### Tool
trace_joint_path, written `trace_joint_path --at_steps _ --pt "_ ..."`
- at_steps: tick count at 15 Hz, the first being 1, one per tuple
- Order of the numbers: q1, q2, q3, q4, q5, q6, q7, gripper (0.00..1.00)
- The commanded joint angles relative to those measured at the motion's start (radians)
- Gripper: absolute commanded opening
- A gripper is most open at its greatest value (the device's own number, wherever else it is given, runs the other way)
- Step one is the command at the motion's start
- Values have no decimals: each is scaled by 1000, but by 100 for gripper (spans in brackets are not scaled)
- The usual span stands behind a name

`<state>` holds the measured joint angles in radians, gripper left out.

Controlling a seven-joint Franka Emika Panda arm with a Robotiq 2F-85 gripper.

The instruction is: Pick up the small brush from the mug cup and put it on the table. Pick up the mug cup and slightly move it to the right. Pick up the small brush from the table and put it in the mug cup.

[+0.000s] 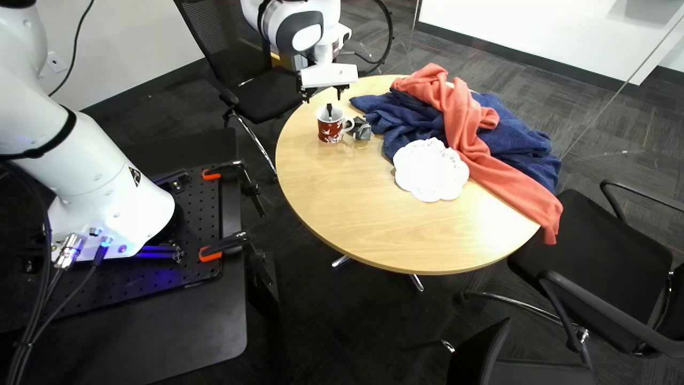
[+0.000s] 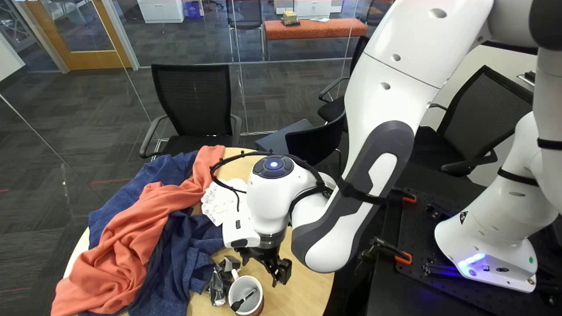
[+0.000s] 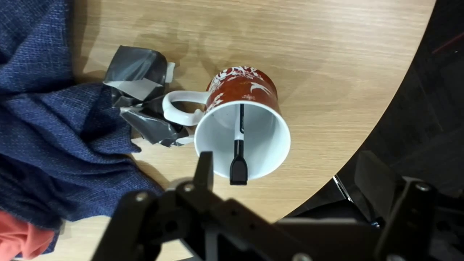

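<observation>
The small brush (image 3: 239, 168) has a black and white handle and a flat black end. It leans inside the mug cup (image 3: 246, 88), black end up and just past the rim. The mug is red with white patterns, a white inside and a white handle. The mug (image 1: 330, 132) and brush (image 1: 329, 110) also show in an exterior view, as do the mug (image 2: 241, 287) and brush (image 2: 238, 304) here. The mug stands upright on the round wooden table (image 1: 342, 198). My gripper (image 3: 290, 177) is open and empty. In an exterior view the gripper (image 1: 322, 96) hangs above and slightly behind the mug.
A crumpled dark grey wrapped object (image 3: 137, 72) lies beside the mug's handle. A blue cloth (image 1: 398, 120), an orange cloth (image 1: 497, 171) and a white scalloped mat (image 1: 430, 171) lie on the table. The table edge (image 3: 395, 83) is near the mug. Black chairs (image 1: 593, 246) stand around.
</observation>
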<state>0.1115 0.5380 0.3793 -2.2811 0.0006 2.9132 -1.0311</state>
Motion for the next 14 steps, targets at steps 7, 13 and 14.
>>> trace_joint_path --at_steps 7,13,14 --pt "-25 147 45 112 -67 7 25 81" --pt "-16 215 34 185 -87 6 29 51" --pt "-11 224 29 196 -94 6 32 50"
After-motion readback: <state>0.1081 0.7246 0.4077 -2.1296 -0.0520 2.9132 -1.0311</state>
